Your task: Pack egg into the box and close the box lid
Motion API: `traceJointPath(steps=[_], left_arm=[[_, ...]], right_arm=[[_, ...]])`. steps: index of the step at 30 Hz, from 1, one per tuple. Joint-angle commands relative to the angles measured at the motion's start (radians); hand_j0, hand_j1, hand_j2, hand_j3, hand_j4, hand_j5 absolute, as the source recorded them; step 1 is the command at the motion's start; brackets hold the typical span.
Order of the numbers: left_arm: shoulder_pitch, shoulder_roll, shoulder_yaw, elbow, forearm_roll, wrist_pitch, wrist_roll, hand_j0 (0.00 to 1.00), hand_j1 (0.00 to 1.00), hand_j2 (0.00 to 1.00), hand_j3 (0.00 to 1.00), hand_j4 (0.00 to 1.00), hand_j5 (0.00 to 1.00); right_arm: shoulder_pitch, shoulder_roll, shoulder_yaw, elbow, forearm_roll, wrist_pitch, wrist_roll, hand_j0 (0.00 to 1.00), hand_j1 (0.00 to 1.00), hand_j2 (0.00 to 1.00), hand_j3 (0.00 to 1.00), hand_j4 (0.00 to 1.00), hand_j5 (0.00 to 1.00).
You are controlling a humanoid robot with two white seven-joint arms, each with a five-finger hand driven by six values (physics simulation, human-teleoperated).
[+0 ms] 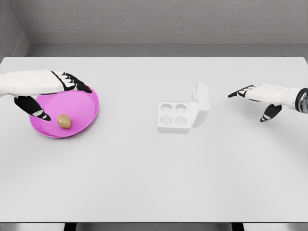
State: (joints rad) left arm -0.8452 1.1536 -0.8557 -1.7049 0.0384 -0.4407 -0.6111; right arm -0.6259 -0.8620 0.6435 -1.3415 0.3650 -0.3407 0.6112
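Since the small tan egg (64, 121) sat loose on the shallow pink round plate (82, 113), a clumsy pinch could have rolled it away. The left hand (45, 91) hovered just beside it, fingers (40, 113) spread, holding nothing. The white four-cup egg box (174, 115) lay mid-worktop (154, 178), lid up. The right hand (262, 96) hung well apart, fingers relaxed, empty.

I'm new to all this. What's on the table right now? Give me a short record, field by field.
egg: brown egg lying on the pink plate, table's left side
box: white egg box mid-table, lid open, four cups empty
left hand: left hand above the plate, fingers spread, holding nothing
right hand: right hand right of the box, open, holding nothing
surface: white table
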Motion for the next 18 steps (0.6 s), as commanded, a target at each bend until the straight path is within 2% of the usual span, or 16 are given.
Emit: traceJointPath(steps=[1,6,13,14,16,18], left_arm=[[0.000,-0.002,0.000,0.004,-0.035,-0.050,0.000,1.00,1.00,1.00,1.00,1.00,1.00],[0.023,-0.028,-0.005,0.016,-0.044,-0.072,0.000,1.00,1.00,1.00,1.00,1.00,1.00],[0.037,-0.060,-0.008,0.093,-0.123,-0.070,0.000,1.00,1.00,1.00,1.00,1.00,1.00],[0.038,-0.080,-0.006,0.117,-0.156,-0.070,0.000,1.00,1.00,1.00,1.00,1.00,1.00],[0.038,-0.089,-0.006,0.131,-0.161,-0.070,0.000,1.00,1.00,1.00,1.00,1.00,1.00],[0.038,-0.094,-0.006,0.148,-0.187,-0.070,0.000,1.00,1.00,1.00,1.00,1.00,1.00]], right_arm=[[-0.002,-0.002,0.001,-0.001,-0.003,0.000,0.000,1.00,1.00,1.00,1.00,1.00,1.00],[-0.006,-0.005,0.015,0.001,-0.005,0.003,0.000,1.00,1.00,1.00,1.00,1.00,1.00],[-0.020,-0.009,0.008,0.022,-0.005,0.002,0.000,1.00,1.00,1.00,1.00,1.00,1.00],[-0.015,-0.011,0.015,0.012,-0.005,0.002,0.000,1.00,1.00,1.00,1.00,1.00,1.00],[-0.014,-0.015,0.015,-0.041,-0.003,0.002,0.000,1.00,1.00,1.00,1.00,1.00,1.00],[-0.017,-0.015,0.004,-0.044,-0.003,-0.031,0.000,1.00,1.00,1.00,1.00,1.00,1.00]])
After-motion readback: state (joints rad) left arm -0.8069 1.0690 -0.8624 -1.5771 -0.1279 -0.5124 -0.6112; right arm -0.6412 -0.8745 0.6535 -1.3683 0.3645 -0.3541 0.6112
